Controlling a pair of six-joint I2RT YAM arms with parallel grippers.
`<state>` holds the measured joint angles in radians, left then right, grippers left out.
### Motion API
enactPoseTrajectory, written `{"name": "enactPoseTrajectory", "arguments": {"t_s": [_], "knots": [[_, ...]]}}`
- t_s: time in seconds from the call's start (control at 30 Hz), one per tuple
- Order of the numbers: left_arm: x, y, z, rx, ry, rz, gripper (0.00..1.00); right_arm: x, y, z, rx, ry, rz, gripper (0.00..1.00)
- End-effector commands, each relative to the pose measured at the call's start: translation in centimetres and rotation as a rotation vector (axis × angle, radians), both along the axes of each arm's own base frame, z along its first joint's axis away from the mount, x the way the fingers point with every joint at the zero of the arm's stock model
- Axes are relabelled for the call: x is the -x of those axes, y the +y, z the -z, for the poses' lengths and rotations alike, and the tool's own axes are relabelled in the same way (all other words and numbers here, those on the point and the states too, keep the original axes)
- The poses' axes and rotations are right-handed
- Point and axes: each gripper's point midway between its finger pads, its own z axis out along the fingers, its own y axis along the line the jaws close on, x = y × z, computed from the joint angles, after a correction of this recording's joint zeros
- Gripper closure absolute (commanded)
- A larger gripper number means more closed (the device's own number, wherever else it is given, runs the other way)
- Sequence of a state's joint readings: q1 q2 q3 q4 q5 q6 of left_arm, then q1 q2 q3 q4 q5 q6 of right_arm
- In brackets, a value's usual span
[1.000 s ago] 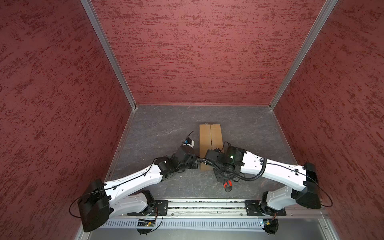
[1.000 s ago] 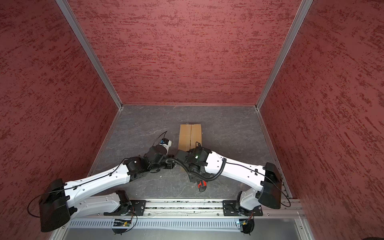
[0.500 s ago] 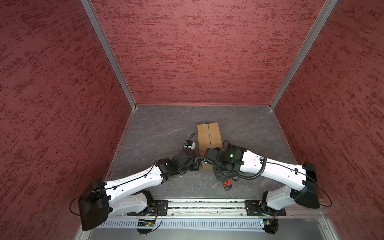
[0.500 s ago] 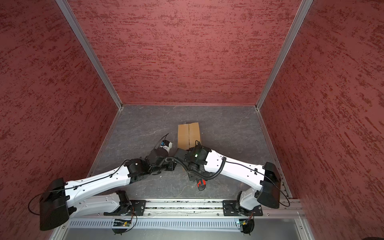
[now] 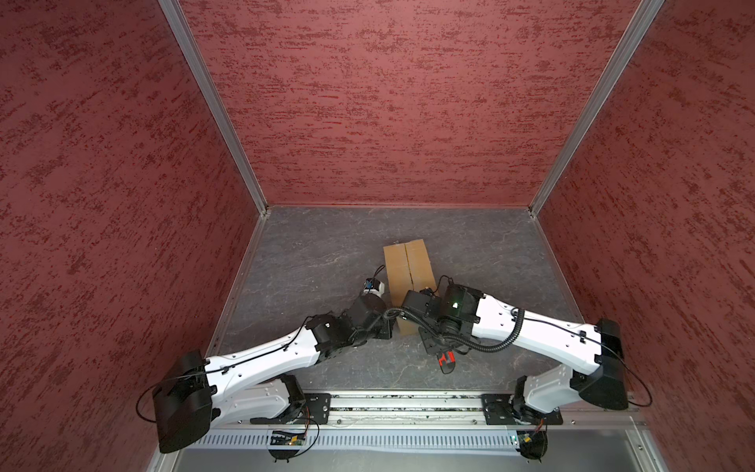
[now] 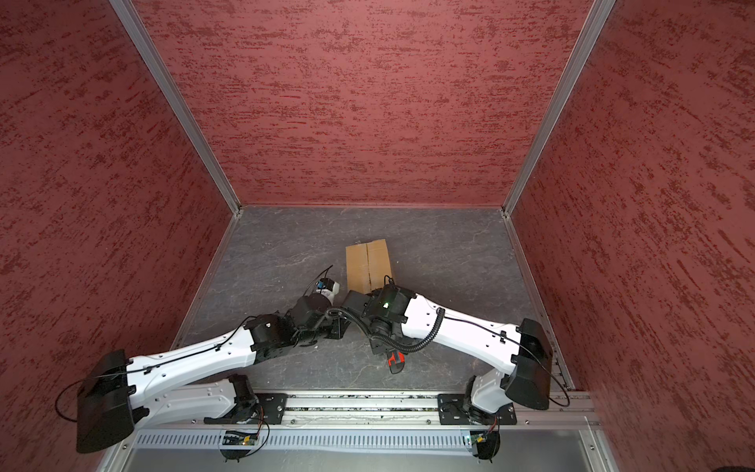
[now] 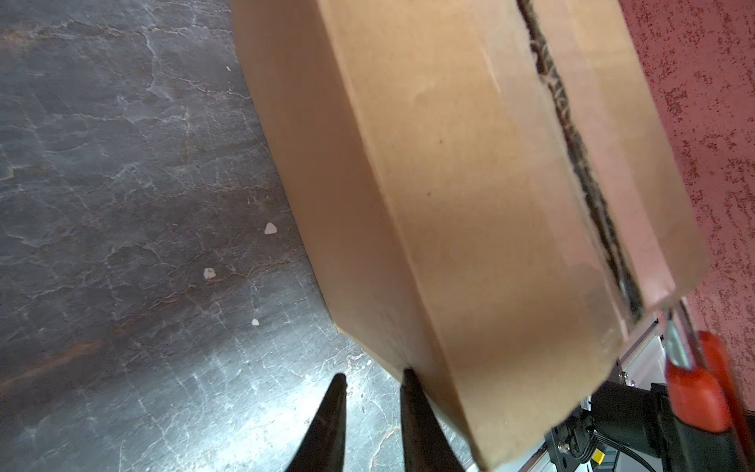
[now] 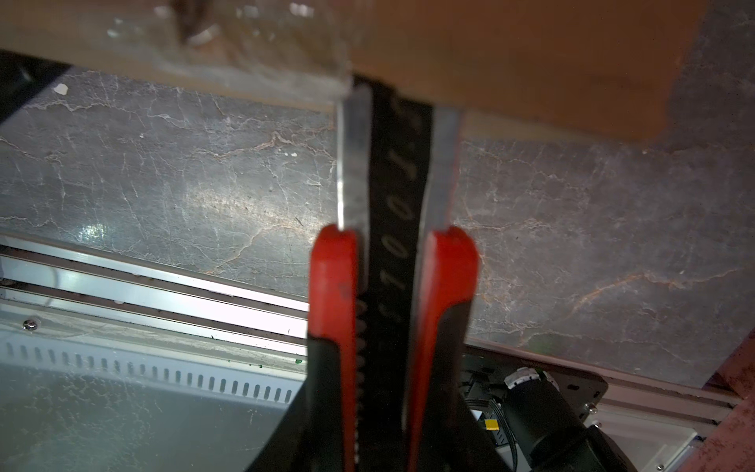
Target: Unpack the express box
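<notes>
Red textured walls [image 5: 388, 102] are seen on 3 sides of a grey marbled table [image 5: 318, 261]. Near the middle of this table the express box [image 5: 408, 265] is placed, lying flat with its flaps down and its centre seam [image 7: 572, 135] facing up.

The left gripper [image 7: 374, 392] is brought to the near left corner of the box. Its jaws are held a little apart with nothing between them, and 1 fingertip [image 7: 408, 388] is pressed against the corner edge.

The right gripper [image 8: 388, 429] is clamped on the red-and-black utility knife [image 8: 392, 286], which is pointed at the near end of the box, just beside a strip of clear tape [image 8: 245, 53]. The tip of the blade is hidden under the cardboard edge, so it cannot be told whether it has entered the tape.

Some risks can be expected from here. The box is only pushed at 1 corner and not gripped, so it could be turned or slid away when the knife is pulled. If the blade is driven too deep, the contents could be cut. The handle could also be twisted inside the jaws. Both wrists are placed very near to each other, so a collision could be caused by a wide stroke.
</notes>
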<state>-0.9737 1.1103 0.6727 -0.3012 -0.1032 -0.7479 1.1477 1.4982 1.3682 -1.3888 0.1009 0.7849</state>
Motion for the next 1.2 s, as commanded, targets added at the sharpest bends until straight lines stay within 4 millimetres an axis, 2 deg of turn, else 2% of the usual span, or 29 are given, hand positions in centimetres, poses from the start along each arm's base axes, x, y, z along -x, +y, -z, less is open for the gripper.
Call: {"name": "enactPoseTrajectory", "arguments": {"t_s": [0.0,0.17,0.3,0.43,0.73,1.17], "knots": [[-1.0,-3.0,-6.2,0.215,-0.115,0.067,0.74,-0.9,5.9,-1.7,-0.219,-0.041,-0.103,0.98],[-2.5,-2.2,-6.4,0.224,-0.117,0.035,0.73,-0.9,6.0,-1.6,-0.214,-0.039,-0.111,0.98],[-2.7,-1.7,-6.5,0.240,-0.113,0.033,0.69,-0.9,5.8,-1.4,-0.211,-0.038,-0.110,0.98],[-2.1,-0.9,-6.3,0.251,-0.095,0.058,0.62,-1.1,5.6,-1.2,-0.204,-0.040,-0.100,0.98],[0.2,0.8,-5.2,0.212,-0.068,0.144,0.65,-1.4,5.5,-1.2,-0.214,-0.050,-0.082,0.98],[0.2,2.5,-4.3,0.150,-0.064,0.094,0.69,-1.4,5.5,-1.0,-0.207,-0.043,-0.088,0.98]]}}
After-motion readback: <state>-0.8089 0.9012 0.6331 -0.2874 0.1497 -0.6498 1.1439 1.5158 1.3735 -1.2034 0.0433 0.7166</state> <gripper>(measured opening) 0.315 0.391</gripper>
